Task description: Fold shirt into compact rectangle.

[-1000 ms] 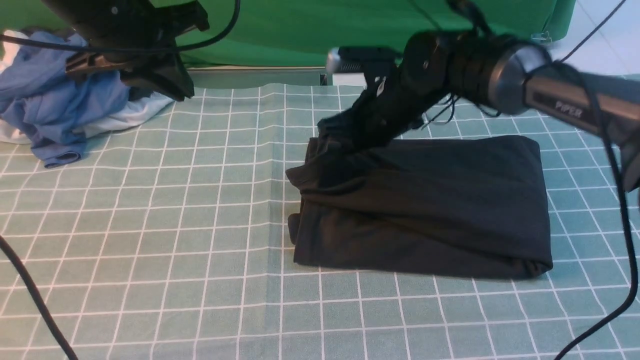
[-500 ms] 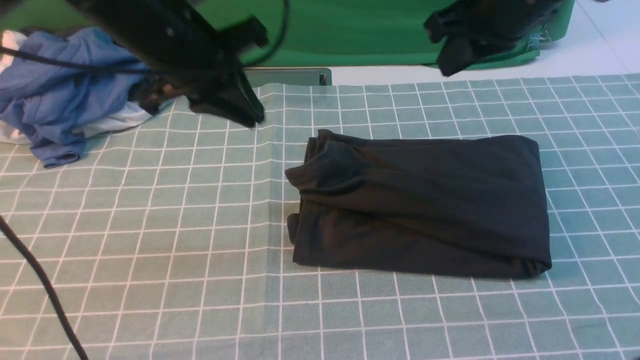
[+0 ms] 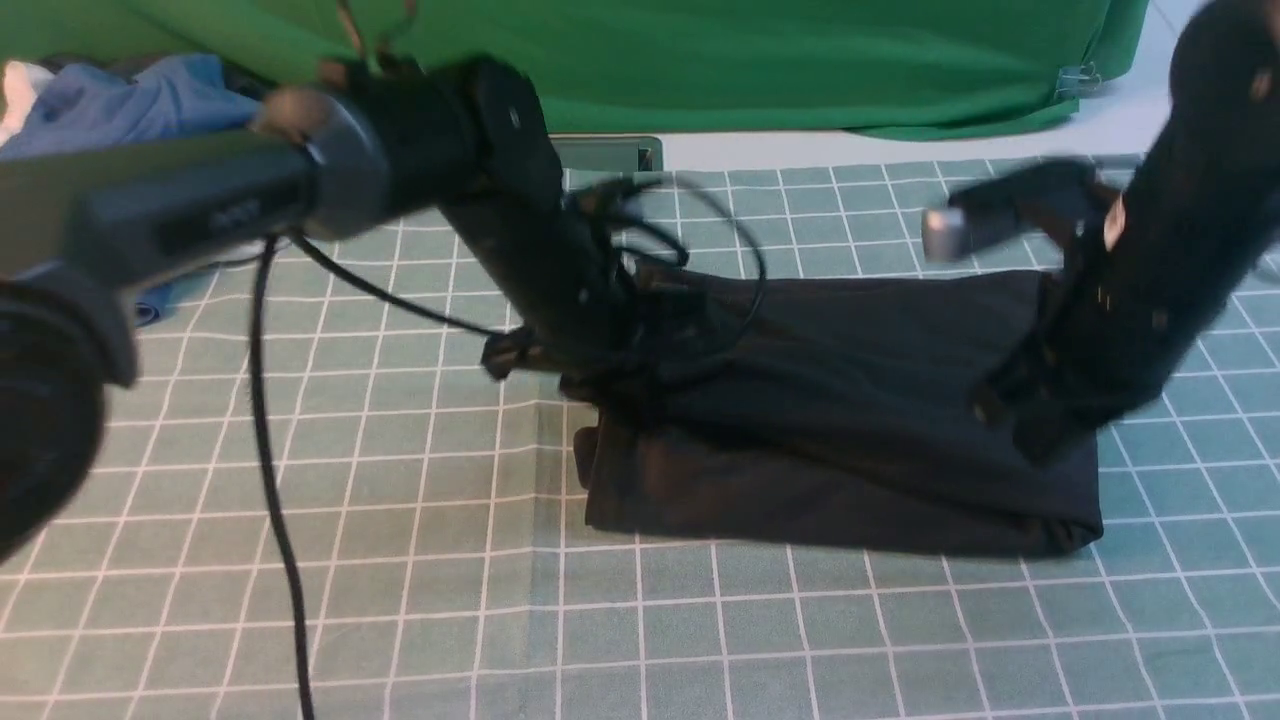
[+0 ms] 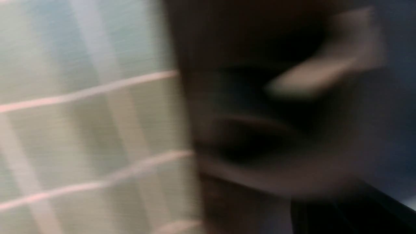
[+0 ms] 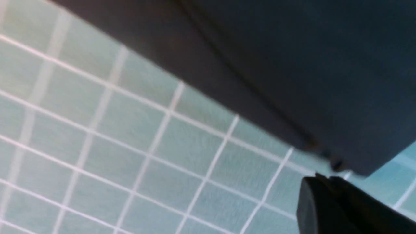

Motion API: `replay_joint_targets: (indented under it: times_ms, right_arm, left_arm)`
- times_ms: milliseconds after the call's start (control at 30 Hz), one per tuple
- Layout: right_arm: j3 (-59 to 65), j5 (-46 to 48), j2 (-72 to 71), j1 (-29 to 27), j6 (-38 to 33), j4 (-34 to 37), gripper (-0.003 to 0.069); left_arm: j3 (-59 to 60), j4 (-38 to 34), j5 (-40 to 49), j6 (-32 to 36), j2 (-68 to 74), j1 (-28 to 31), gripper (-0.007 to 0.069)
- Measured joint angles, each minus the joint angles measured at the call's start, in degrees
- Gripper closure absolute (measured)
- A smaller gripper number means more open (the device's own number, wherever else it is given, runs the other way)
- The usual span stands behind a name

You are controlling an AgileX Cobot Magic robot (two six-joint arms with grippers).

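Observation:
The black shirt (image 3: pixel 830 440) lies folded into a thick rectangle on the checked cloth, right of centre. My left gripper (image 3: pixel 578 375) has come down on the shirt's left end; it is blurred and its tips merge with the dark folds. The left wrist view shows only a smeared shirt (image 4: pixel 260 104) beside the cloth. My right gripper (image 3: pixel 1035 435) is low over the shirt's right end. In the right wrist view its fingers (image 5: pixel 320 183) are shut together with nothing between them, just off a corner of the shirt (image 5: pixel 292 65).
A heap of blue and white garments (image 3: pixel 130 100) sits at the far left behind my left arm. A black cable (image 3: pixel 270 450) hangs across the checked cloth (image 3: pixel 400 560). A green backdrop (image 3: pixel 800 60) closes the far side.
The left arm has dropped from a raised position at the back onto the shirt's left end, and the right has moved to above its right end. The shirt has kept its place.

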Motion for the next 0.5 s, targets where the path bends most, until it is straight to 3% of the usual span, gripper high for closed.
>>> replay_joint_targets:
  times_ms: [133, 300, 367, 500]
  right_arm:
    - [5.6, -2.4, 0.0, -2.8, 0.3, 0.0, 0.062]
    - [7.9, -5.5, 0.0, -9.1, 1.6, 0.1, 0.0599]
    - [7.9, -6.6, 0.0, -11.3, 1.9, 1.0, 0.0559]
    - [7.9, -8.5, 0.2, -12.9, 2.0, 2.5, 0.039]
  left_arm:
    - [-0.1, 7.5, 2.6, -4.1, 0.6, 0.1, 0.0573]
    - [-2.0, 11.0, 7.0, -6.3, -1.6, 0.1, 0.0476]
    - [-3.5, 11.1, 8.5, -6.4, -3.2, 0.1, 0.0424]
    - [-6.9, 11.9, 12.7, -6.4, -7.2, 0.1, 0.0305]
